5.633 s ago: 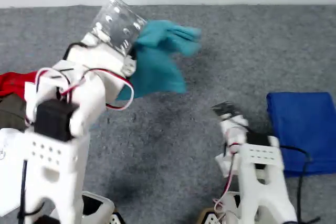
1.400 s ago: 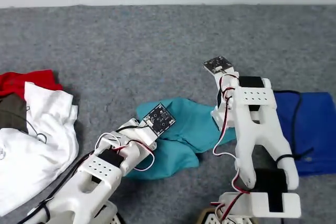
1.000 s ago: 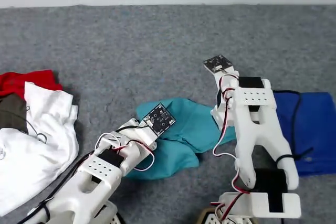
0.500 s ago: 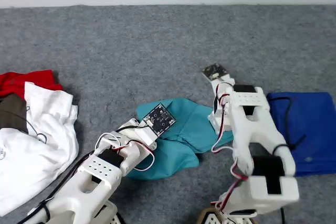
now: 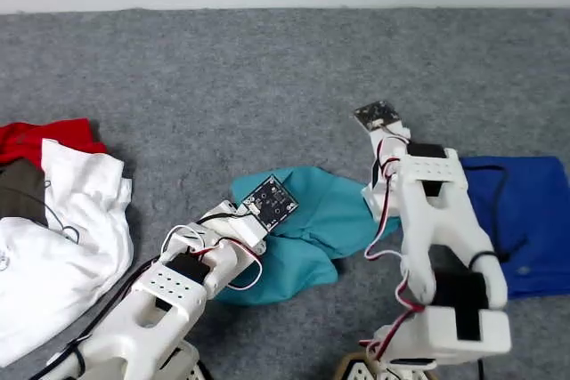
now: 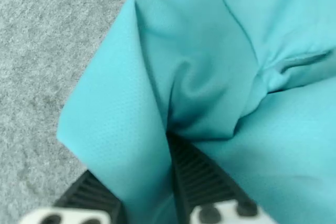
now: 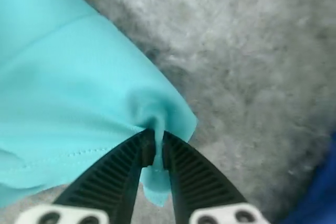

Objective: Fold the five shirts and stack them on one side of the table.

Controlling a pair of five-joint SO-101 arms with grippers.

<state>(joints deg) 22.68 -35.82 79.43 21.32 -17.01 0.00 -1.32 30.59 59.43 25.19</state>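
From above, the gray desk [image 5: 267, 68] has five shirts on it. The teal shirt [image 5: 312, 229] lies crumpled near the middle, between the two arms. The left arm [image 5: 169, 300] comes in from the near left and its end sits over the teal shirt's left side. The right arm [image 5: 436, 229] comes in from the near right and its end is at the teal shirt's right edge. A blue shirt [image 5: 525, 211] lies folded flat on the right side, partly under the right arm. On the left side is a heap: a white shirt [image 5: 53, 255] on top, with a red shirt [image 5: 44, 138] and a dark shirt [image 5: 18, 189] peeking out behind it. From the left wrist, the left claw [image 6: 152, 177] is clamped on a thick fold of the teal shirt, and the cloth hangs over one finger. From the right wrist, the right claw [image 7: 156, 145] is pinched tight on a corner of the teal shirt, just above the gray desk.
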